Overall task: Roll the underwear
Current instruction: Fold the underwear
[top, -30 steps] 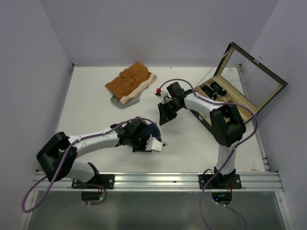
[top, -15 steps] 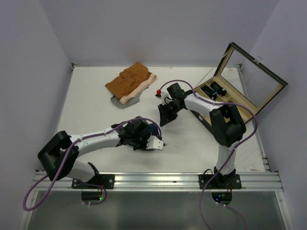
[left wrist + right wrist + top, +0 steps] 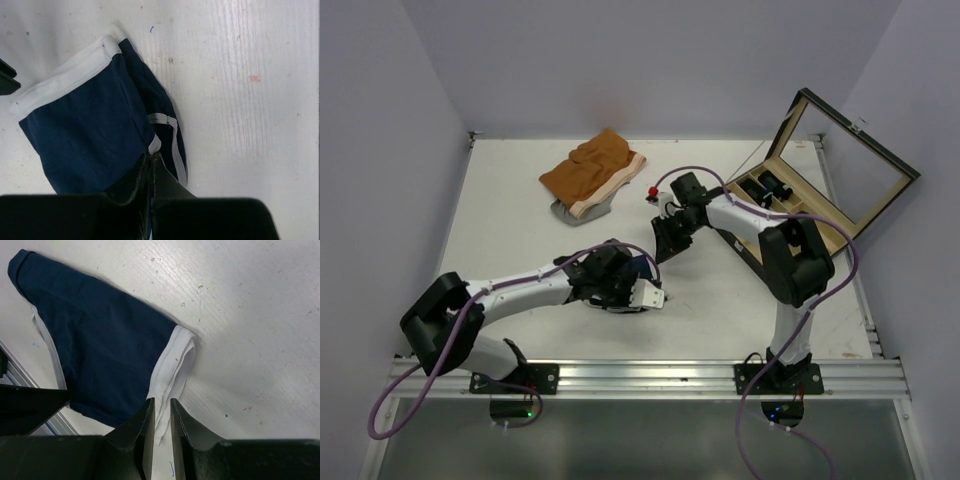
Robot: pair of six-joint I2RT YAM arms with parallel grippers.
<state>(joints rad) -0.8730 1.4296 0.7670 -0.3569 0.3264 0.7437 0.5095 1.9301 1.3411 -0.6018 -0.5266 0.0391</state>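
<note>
The navy-blue underwear point(image 3: 642, 268) with white trim lies partly folded on the white table between my two grippers. In the left wrist view the underwear point(image 3: 85, 135) fills the left half, with its white waistband at the upper left. My left gripper point(image 3: 151, 157) is shut on its trimmed edge; it also shows in the top view point(image 3: 628, 281). In the right wrist view the underwear point(image 3: 100, 340) stretches to the upper left. My right gripper point(image 3: 162, 402) stands at the waistband corner, jaws a narrow gap apart with white fabric between them; it also shows in the top view point(image 3: 661, 251).
Orange-brown shorts point(image 3: 592, 170) lie on a grey garment point(image 3: 576, 213) at the back left. An open wooden box point(image 3: 798, 205) with its glass lid raised stands at the right. A small red part is attached to my right gripper.
My left gripper has shifted slightly away from the near edge. My right gripper has barely moved.
</note>
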